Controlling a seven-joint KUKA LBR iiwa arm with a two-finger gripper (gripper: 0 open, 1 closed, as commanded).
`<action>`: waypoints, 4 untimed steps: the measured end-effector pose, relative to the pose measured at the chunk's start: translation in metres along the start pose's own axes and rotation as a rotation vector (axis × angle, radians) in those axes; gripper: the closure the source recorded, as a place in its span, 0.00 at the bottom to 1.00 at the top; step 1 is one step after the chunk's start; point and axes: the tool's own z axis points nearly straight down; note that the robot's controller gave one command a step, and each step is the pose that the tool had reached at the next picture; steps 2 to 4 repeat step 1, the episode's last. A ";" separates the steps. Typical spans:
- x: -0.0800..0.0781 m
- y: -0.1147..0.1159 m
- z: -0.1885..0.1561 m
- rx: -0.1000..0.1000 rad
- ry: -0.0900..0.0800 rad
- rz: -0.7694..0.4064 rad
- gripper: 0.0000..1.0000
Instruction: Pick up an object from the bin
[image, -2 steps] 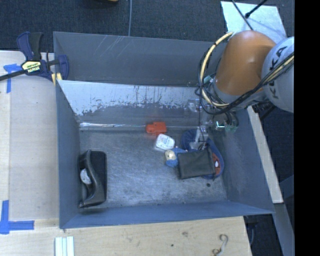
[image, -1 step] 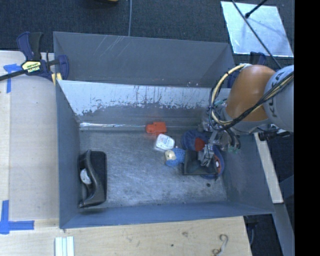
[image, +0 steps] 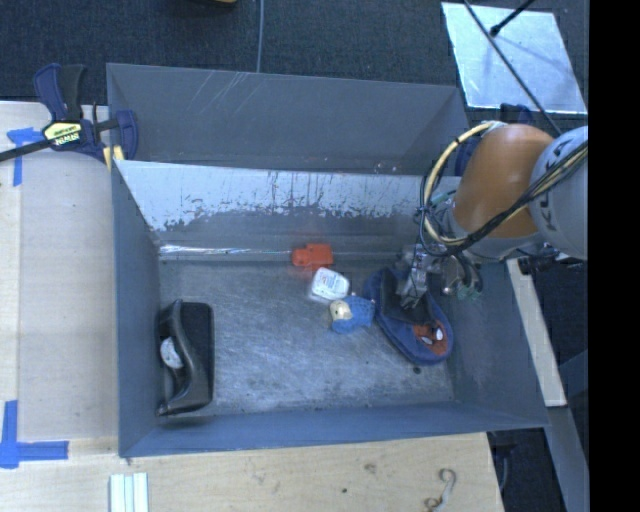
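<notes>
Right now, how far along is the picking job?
Done: the arm is low over the flat blue thing with a red spot at the right of the bin. In hand: nothing visibly lifted; that thing lies on the bin floor. Left: grasp, lift out.

The arm (image: 565, 205) is cut off at the right side, so most of it is out of sight. The gripper (image: 413, 290) is small and dark, and its lower end is hard to make out. It covers the top part of a blue soft thing (image: 428, 342) by the bin's right wall, so that thing's whole shape is not clear. The little white packet (image: 329, 285) has marks too small to read. The pale spot on the black thing (image: 190, 362) on the left is too small to tell.
</notes>
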 end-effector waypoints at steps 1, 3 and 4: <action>-0.015 0.009 -0.139 0.000 0.010 -0.023 1.00; -0.015 0.009 -0.139 0.000 0.010 -0.023 1.00; -0.015 0.009 -0.139 0.000 0.010 -0.023 1.00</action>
